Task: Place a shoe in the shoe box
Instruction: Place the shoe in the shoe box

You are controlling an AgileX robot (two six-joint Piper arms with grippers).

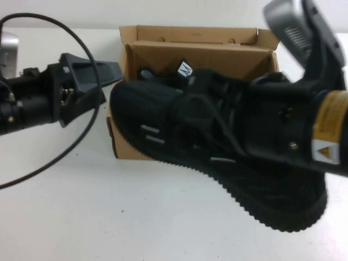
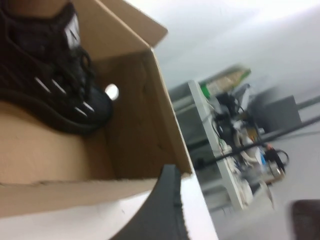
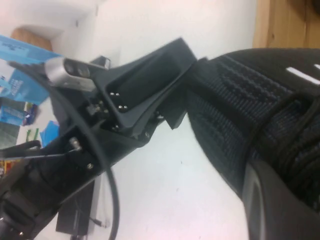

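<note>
Lab: white table (image 1: 81, 217), cluttered equipment shelves (image 2: 235, 145).

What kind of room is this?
Probably a robotics lab: cluttered shelving stands behind a white table, where the right gripper holds a shoe by a shoe box, left gripper alongside.

White desk (image 1: 81, 217), plain surface. Open brown shoe box (image 1: 142, 49) sits directly on it toward the far side, flap lid folded back. Left hand (image 1: 100, 76) by the box's left wall; right hand (image 1: 255, 130) near side of box, above desk.
</note>
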